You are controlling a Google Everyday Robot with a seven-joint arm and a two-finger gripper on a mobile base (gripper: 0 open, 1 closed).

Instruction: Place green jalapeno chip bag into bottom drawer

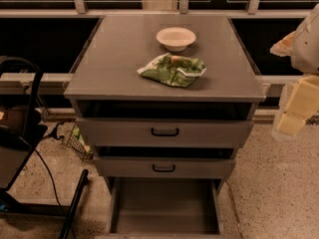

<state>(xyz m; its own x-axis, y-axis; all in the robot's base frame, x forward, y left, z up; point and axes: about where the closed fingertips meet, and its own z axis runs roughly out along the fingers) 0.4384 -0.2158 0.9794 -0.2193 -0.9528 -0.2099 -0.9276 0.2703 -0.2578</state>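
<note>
The green jalapeno chip bag (172, 69) lies crumpled on the grey cabinet top (109, 63), just in front of a round white bowl (176, 38). The bottom drawer (164, 208) is pulled out at the foot of the cabinet, showing a plain flat floor with nothing in it. My gripper (295, 114) hangs at the right edge of the view, beside the cabinet's right side and higher than its top. It is well apart from the bag and holds nothing that I can see.
Two grey drawer fronts with black handles (164, 132) (163, 168) sit above the open drawer, both slightly out. A dark chair or stand with cables (20, 133) is at the left. A wire basket (77, 141) stands beside the cabinet's left leg. Dark windows run behind.
</note>
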